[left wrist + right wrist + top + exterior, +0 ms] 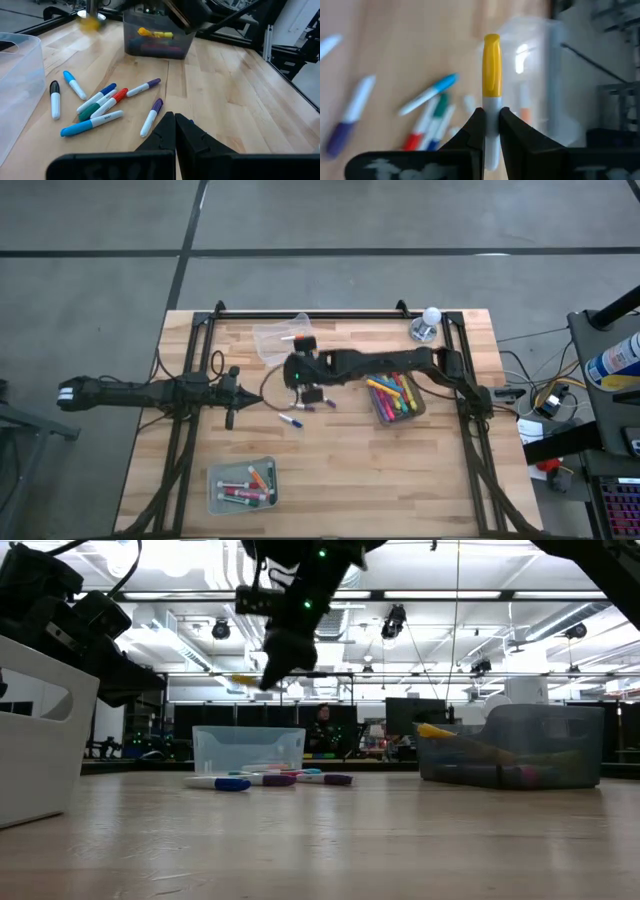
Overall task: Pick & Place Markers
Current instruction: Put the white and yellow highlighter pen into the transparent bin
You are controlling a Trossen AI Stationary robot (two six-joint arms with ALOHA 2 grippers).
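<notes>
My right gripper (491,122) hangs over the table's middle (298,370), above the loose markers, shut on a yellow-capped white marker (492,65). The low view shows it high above the table (268,675). Several loose markers (100,102) lie flat on the wood below: blue, green, red, purple and black-capped ones. A clear bin (280,338) just beyond holds one marker. My left gripper (175,131) is shut and touches nothing. It hovers left of the loose markers (232,402). My right gripper pinches the marker's white barrel (492,107) just behind the yellow cap, between the two fingers. The marker lies along the fingers, and its capped end (492,50) sticks out ahead of the fingertips. It is lifted clear of the table.
A grey bin (395,398) full of markers stands to the right of centre. Another bin (243,485) with a few markers sits near the front edge. A white knob on a metal base (428,325) stands at the far right corner. A black frame rims the table.
</notes>
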